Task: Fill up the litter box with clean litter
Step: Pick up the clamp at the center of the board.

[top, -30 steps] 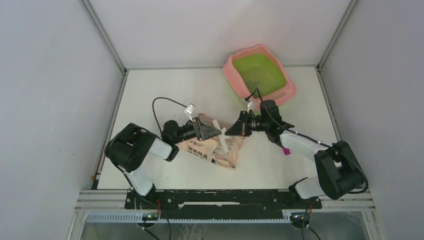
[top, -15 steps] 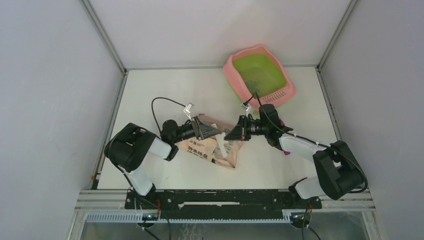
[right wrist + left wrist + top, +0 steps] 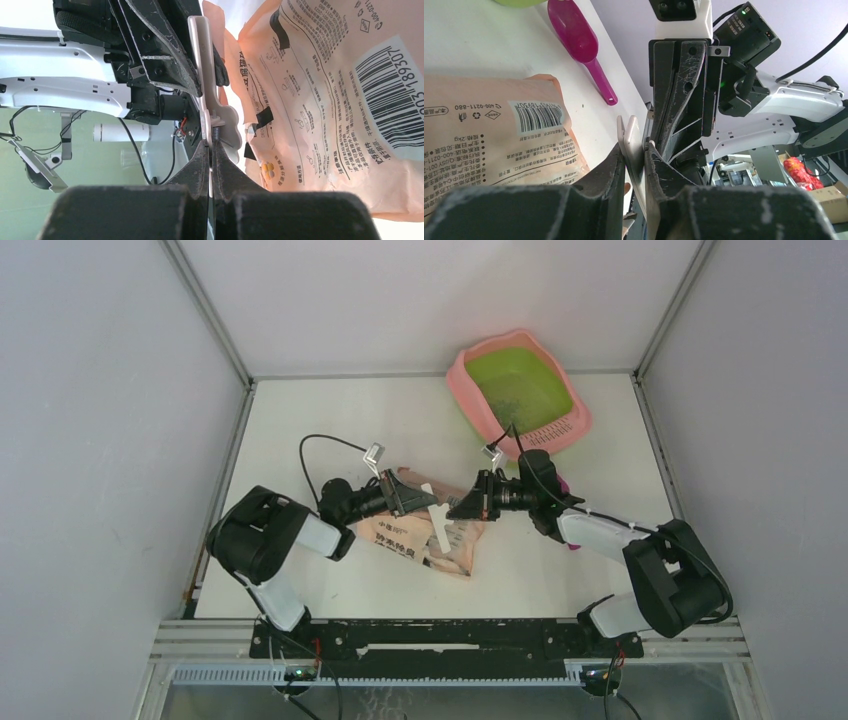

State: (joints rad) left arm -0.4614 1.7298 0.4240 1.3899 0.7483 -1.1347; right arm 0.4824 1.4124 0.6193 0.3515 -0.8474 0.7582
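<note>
Inspecting the enclosure: a white table is closed in by plain grey walls on the left, far and right sides, with aluminium frame posts in the far corners. Both arm bases stand on the rail along the near edge.

Edges and room: the litter box occupies the far right corner, its far rim up against the foot of the back wall and its right side near the table's right edge. Open white surface lies to its left along the far edge, and the right arm's wrist camera overlaps its near edge.

Orientation: the box's long axis runs diagonally, far-left to near-right. The perforated pink grid is at the near-right end, facing the right arm. The lime-green basin opens upward. The litter shows as a thin scatter of greyish specks on the basin floor.

Centre of table: a peach-pink printed bag lies flat, front side up, well apart from the box. A white clip is held in the air above the bag, between the two grippers.

Left gripper: clenched around the clip's flat paddle, one finger on each face.

Right gripper: fully clenched, pinching the clip's thin tail by the spring, nose to nose with the left.

A magenta scoop lies on the table beyond the bag.
</note>
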